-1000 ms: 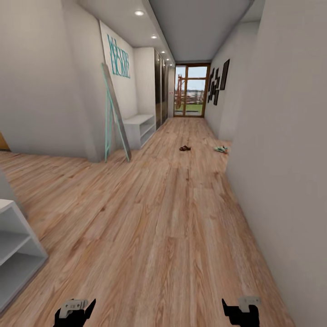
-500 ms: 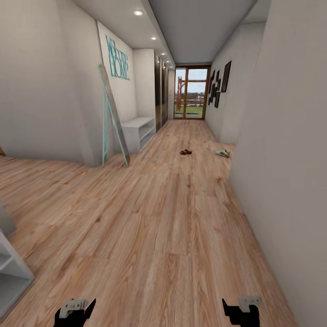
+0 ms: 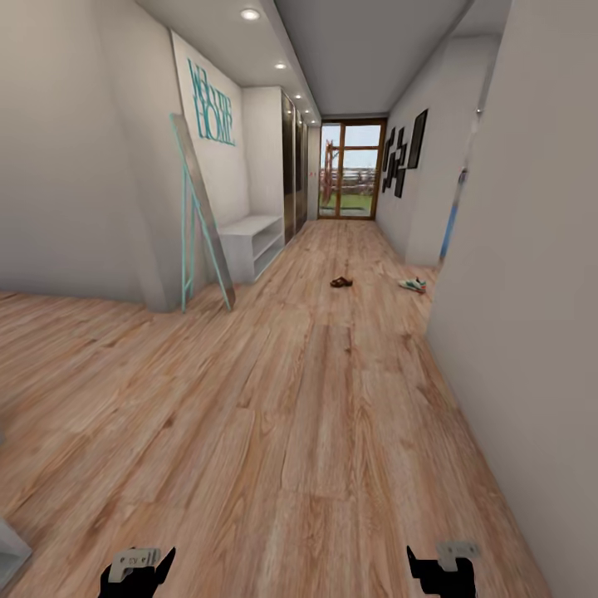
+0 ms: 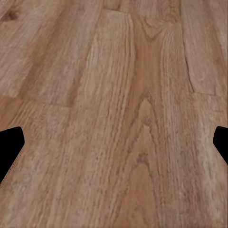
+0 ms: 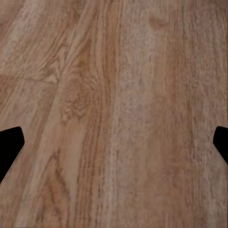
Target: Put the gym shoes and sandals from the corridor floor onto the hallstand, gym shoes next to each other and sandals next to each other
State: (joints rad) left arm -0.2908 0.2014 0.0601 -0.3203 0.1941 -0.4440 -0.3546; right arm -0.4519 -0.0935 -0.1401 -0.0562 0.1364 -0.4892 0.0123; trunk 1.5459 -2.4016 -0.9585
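Long corridor, wood-plank corridor floor [image 3: 316, 432] runs straight to a glazed door [image 3: 353, 170] at the far end. Landmark = that door. Sandals [image 3: 341, 282] lie mid-floor well short of the door, roughly on the corridor centreline; too small to tell whether it's one or both. Gym shoes [image 3: 412, 285] sit at about the same depth, off toward the right-hand wall, near a wall corner; again can't separate the pair. Open bare floor between the robot and both.

Along the left wall short of the door: dark wardrobe fronts, then a low white bench [image 3: 253, 241] with open shelves, then a teal-framed leaning mirror [image 3: 199, 220] standing on the floor nearest the robot. Teal lettering on the wall above it. Black picture frames [image 3: 405, 154] on the right wall near the door.

Left gripper [image 3: 139, 569] and right gripper [image 3: 440, 567] low at the frame edge over bare planks; wrist views have the fingertips at the frame sides, jaws wide, nothing held
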